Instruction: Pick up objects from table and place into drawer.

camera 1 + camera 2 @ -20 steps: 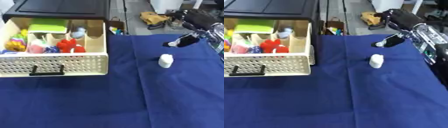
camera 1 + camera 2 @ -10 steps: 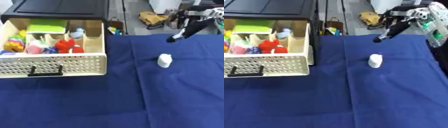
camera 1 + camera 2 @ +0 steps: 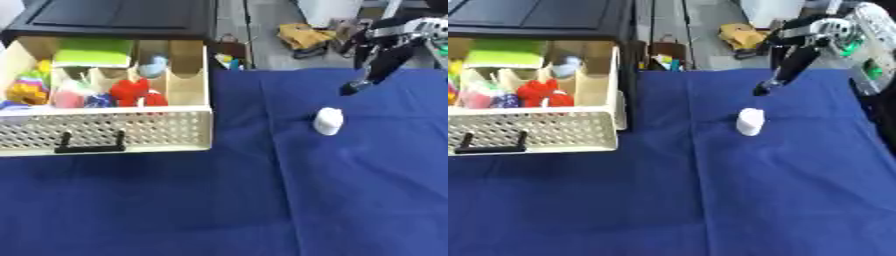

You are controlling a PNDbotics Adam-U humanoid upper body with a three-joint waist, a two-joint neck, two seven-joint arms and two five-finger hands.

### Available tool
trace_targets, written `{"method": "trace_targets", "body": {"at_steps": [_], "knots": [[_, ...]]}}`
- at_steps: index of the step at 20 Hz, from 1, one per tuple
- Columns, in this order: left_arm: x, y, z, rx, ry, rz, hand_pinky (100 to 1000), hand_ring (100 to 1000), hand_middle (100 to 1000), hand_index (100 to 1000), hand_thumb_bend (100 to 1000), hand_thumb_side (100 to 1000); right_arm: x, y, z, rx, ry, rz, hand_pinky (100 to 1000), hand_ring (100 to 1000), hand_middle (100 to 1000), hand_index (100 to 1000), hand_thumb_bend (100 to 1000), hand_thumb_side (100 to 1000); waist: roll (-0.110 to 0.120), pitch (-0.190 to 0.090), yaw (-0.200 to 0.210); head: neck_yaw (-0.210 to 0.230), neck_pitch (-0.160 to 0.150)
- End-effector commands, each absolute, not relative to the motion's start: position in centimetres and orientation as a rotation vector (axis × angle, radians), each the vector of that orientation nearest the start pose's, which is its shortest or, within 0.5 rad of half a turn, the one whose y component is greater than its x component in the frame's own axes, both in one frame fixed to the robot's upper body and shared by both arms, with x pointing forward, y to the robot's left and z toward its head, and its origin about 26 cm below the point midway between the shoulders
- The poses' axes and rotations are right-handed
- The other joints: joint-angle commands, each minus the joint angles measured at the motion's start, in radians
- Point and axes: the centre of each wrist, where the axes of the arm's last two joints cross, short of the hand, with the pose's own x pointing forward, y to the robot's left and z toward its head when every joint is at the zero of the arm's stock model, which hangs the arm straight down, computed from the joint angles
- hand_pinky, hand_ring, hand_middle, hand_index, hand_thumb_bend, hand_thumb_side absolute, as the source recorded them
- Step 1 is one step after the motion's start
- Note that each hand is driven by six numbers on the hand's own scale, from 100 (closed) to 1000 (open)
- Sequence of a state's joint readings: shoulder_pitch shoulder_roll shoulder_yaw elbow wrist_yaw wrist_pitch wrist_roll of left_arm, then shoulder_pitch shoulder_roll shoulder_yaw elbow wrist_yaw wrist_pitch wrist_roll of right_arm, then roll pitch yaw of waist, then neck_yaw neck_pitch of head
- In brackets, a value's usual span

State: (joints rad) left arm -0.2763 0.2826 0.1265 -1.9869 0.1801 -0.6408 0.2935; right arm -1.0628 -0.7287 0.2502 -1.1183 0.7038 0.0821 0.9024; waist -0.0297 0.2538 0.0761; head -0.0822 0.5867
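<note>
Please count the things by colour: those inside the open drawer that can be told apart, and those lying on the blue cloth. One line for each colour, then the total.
Green, in the drawer: 1, the green flat thing
Red: 1, the red thing
Yellow-orange: 1, the yellow thing
Pink: 1, the pink thing
Pale blue: 1, the pale blue thing
Dark blue: 1, the dark blue thing
White, on the blue cloth: 1, the white object
Total: 7

The tablecloth [image 3: 219,200] is deep navy blue, plain, with faint fold lines. Near its far right edge stands a small white object [image 3: 329,121]. The drawer [image 3: 105,131] is cream — its front panel dotted with rows of small holes and carrying a black handle [image 3: 89,147]. Inside it lie a lime-green block [image 3: 94,52], a red toy [image 3: 136,93], a pale blue item [image 3: 154,65] and a yellow-and-multicoloured piece [image 3: 28,87]. The cabinet top [image 3: 114,17] is black. The right hand [image 3: 796,55] is black with silver and white parts.
</note>
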Motion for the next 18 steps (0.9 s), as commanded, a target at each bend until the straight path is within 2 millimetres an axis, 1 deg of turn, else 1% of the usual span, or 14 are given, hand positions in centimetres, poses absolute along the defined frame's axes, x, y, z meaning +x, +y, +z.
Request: {"method": "trace_targets", "body": {"at_steps": [1, 2, 5, 6, 9, 18], "knots": [[29.7, 29.0, 20.5, -0.058, 3.332, -0.27, 455, 647, 675, 810, 572, 1000, 44.6, -32.4, 33.6, -0.855, -0.998, 1.51, 715, 843, 629, 941, 602, 298, 0.001, -0.016, 0.0, -0.002, -0.006], [29.7, 29.0, 20.5, -0.058, 3.332, -0.271, 455, 647, 675, 810, 571, 1000, 44.6, -32.4, 33.4, -0.857, -0.989, 1.516, 714, 843, 630, 941, 598, 306, 0.001, -0.015, 0.0, -0.002, -0.006], [29.7, 29.0, 20.5, -0.056, 3.332, -0.274, 455, 647, 675, 810, 570, 1000, 44.9, -32.3, 32.7, -0.857, -0.963, 1.53, 716, 847, 636, 941, 590, 287, 0.001, -0.013, 0.002, -0.004, -0.007], [29.7, 28.9, 20.5, -0.055, 3.332, -0.275, 455, 647, 675, 810, 569, 1000, 45.0, -32.3, 32.4, -0.858, -0.952, 1.534, 714, 846, 633, 938, 604, 284, 0.001, -0.013, 0.003, -0.004, -0.008], [29.7, 28.9, 20.5, -0.052, 3.331, -0.277, 454, 647, 674, 810, 569, 1000, 45.3, -32.1, 31.7, -0.855, -0.929, 1.539, 708, 841, 627, 929, 573, 311, 0.002, -0.011, 0.004, -0.006, -0.011], [29.7, 28.7, 20.5, -0.046, 3.33, -0.283, 450, 646, 673, 810, 564, 1000, 46.0, -31.5, 29.8, -0.819, -0.894, 1.55, 707, 841, 632, 909, 573, 312, 0.005, -0.003, 0.009, -0.011, -0.012]]}}
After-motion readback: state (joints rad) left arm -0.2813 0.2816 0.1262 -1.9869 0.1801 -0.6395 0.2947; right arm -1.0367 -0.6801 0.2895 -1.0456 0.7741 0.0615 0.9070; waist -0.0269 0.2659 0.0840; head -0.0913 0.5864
